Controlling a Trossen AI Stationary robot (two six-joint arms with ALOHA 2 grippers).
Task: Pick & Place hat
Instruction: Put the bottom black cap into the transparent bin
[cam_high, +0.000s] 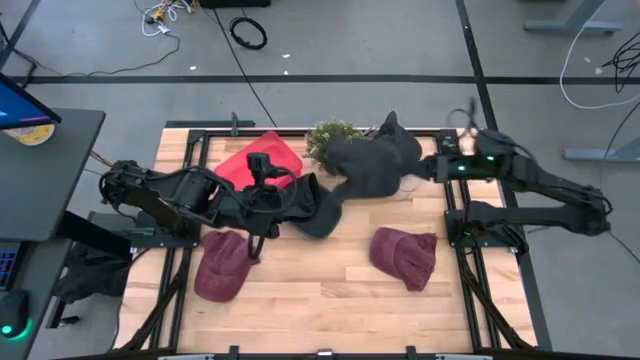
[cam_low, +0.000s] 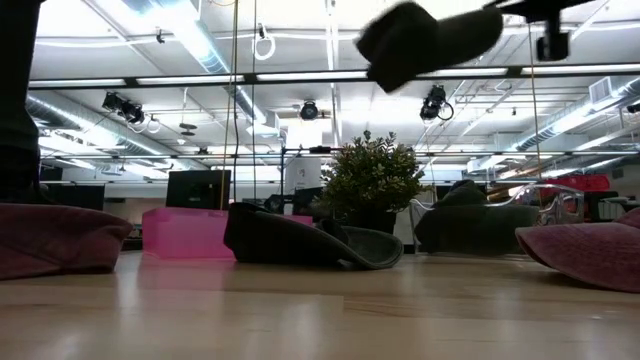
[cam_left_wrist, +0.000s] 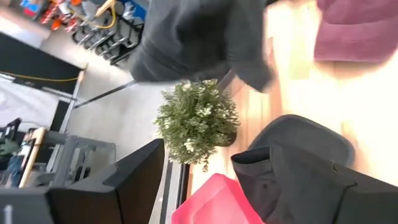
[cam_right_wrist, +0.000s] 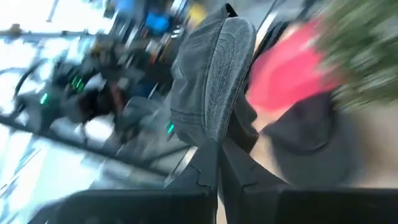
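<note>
The right end effector (cam_right_wrist: 217, 163) held a dark grey cap (cam_high: 372, 163) aloft near the potted plant (cam_high: 330, 137). The left end effector (cam_high: 262, 200) rested over another grey cap (cam_high: 318, 208) on the worktop (cam_high: 320, 290); its fingers were partly open.

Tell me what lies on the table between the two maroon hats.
Nothing: the high view shows only bare wooden table between the left maroon hat and the right maroon hat. The dark grey hats on the table lie farther back, beyond that stretch.

Three dark grey hats (cam_high: 375, 165) (cam_high: 310, 208), two maroon hats (cam_high: 405, 255) (cam_high: 222, 265), one plant (cam_high: 328, 138), one pink bin (cam_high: 258, 160).
</note>
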